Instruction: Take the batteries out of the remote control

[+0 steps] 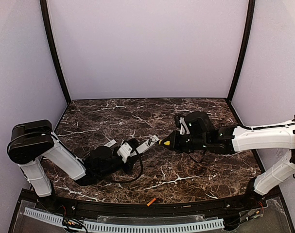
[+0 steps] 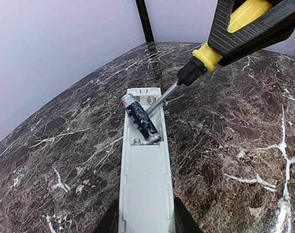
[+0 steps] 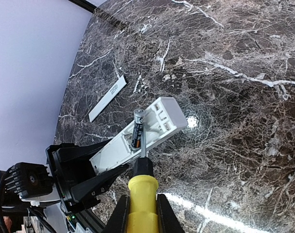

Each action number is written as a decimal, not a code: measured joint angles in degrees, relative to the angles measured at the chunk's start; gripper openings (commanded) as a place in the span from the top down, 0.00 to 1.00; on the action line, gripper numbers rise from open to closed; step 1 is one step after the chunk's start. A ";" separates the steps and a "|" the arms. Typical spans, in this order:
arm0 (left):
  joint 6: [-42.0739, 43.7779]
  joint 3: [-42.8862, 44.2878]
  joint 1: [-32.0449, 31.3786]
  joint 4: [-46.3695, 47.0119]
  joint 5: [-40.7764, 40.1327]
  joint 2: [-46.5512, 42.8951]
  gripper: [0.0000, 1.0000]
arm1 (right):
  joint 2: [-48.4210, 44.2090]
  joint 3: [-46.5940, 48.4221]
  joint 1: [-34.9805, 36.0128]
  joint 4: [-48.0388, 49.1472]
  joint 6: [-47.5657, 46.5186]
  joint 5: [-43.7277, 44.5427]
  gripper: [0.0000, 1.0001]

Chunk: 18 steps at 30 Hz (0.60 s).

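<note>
The remote control [image 2: 145, 194] is a white bar with its battery bay open, also seen from above [image 1: 148, 143] and in the right wrist view [image 3: 159, 116]. My left gripper [image 2: 145, 221] is shut on its near end and holds it just above the table. A dark battery [image 2: 141, 121] with silver ends lies tilted in the bay, one end lifted over the rim; it also shows in the right wrist view [image 3: 137, 130]. My right gripper [image 3: 141, 211] is shut on a yellow screwdriver [image 3: 142, 187]. The screwdriver's metal shaft [image 2: 163, 99] reaches into the bay beside the battery.
A flat whitish cover strip [image 3: 107, 98] lies on the marble left of the remote. A small orange battery [image 1: 151, 201] lies at the table's near edge. Purple walls and black posts [image 1: 54, 53] close in the back and sides.
</note>
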 measured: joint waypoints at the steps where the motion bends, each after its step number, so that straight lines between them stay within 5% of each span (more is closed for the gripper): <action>1: 0.04 0.00 -0.04 0.00 0.02 -0.02 1.00 | -0.17 0.00 0.02 -0.24 0.09 0.00 1.00; 18: 1.07 0.11 -0.35 -1.33 -0.04 -0.37 1.00 | -1.49 0.02 0.66 -3.89 0.31 -0.81 1.00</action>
